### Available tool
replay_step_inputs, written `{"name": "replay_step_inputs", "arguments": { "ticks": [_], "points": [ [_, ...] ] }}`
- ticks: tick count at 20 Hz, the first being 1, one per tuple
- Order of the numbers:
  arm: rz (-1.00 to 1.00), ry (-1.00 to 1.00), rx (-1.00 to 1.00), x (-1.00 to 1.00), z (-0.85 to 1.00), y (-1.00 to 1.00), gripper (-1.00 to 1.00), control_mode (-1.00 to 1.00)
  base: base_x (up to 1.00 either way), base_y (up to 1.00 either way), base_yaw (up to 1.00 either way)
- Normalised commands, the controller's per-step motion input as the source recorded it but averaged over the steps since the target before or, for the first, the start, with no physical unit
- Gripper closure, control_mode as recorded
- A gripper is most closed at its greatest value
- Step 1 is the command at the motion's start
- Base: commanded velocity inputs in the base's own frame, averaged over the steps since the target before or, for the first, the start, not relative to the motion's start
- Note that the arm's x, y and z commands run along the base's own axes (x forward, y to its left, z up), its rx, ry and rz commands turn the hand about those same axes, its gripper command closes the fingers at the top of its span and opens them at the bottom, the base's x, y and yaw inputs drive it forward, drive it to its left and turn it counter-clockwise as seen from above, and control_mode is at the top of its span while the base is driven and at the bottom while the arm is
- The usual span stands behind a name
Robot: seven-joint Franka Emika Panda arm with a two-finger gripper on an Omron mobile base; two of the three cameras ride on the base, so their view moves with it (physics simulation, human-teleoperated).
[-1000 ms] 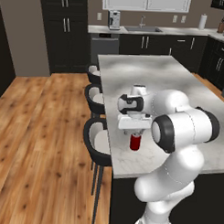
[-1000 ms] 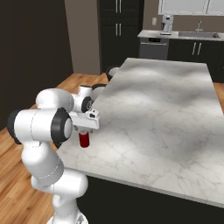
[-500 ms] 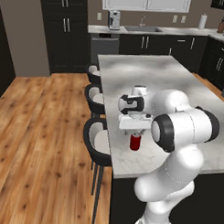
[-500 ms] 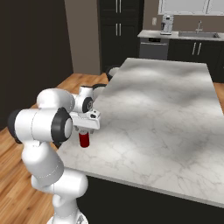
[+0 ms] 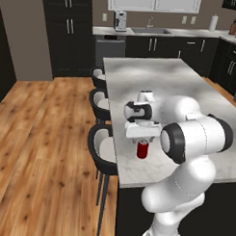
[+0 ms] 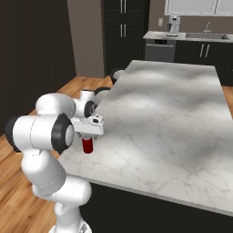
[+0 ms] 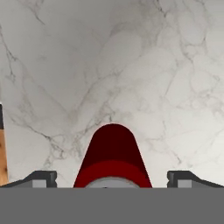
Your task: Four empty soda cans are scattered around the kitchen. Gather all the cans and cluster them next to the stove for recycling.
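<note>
One red soda can stands upright on the white marble island, close to its near left edge. My gripper hangs straight down over it, open. In the hand view the can sits centred between the fingertips, with a clear gap on each side. From the right base view, the can shows just under the gripper. The stove and the other cans are out of view.
Three black stools line the island's left side over the wood floor. A back counter carries a sink and a coffee machine, with dark cabinets around them. The marble top stretches far and to the right.
</note>
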Motion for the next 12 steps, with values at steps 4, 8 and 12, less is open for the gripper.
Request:
{"name": "replay_step_inputs", "arguments": {
  "ticks": [4,8,12],
  "points": [
    [0.0,0.0,-0.03,-0.11,0.0,0.0,-1.0,-1.0,0.0,0.0,0.0],
    [0.0,0.03,0.0,0.0,-0.02,0.0,-1.0,-1.0,0.0,0.0,0.0],
    [0.0,0.06,0.0,0.02,-0.1,0.0,-1.0,-1.0,0.0,0.0,0.0]
  ]
}}
